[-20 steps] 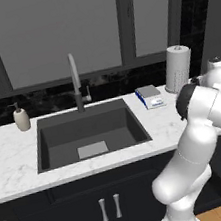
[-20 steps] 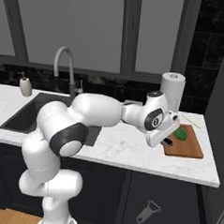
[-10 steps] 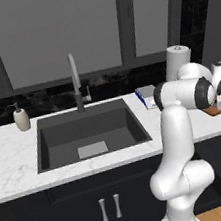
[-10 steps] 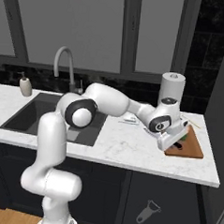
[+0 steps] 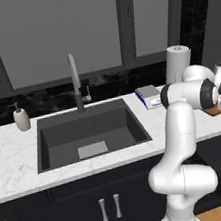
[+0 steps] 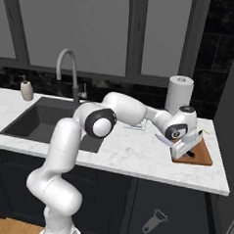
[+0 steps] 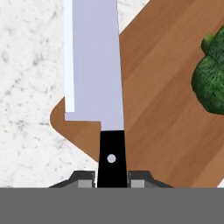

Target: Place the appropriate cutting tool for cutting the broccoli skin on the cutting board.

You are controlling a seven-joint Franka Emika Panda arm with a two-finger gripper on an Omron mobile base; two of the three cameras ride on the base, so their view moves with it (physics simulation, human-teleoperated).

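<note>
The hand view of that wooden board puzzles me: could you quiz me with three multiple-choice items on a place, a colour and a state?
1. Where is the dark-green lumpy broccoli?
A in the sink
B on the reddish-brown wooden cutting board
C on the floor

2. What colour is the handle of the broad steel-bladed knife?
A black
B red
C white

3. What are the fingers doing?
A gaping
B gripping broccoli
C shut on the knife handle

B: it sits on the board.
A: dark handle with a rivet.
C: the gripper has the handle between its fingers.
</note>
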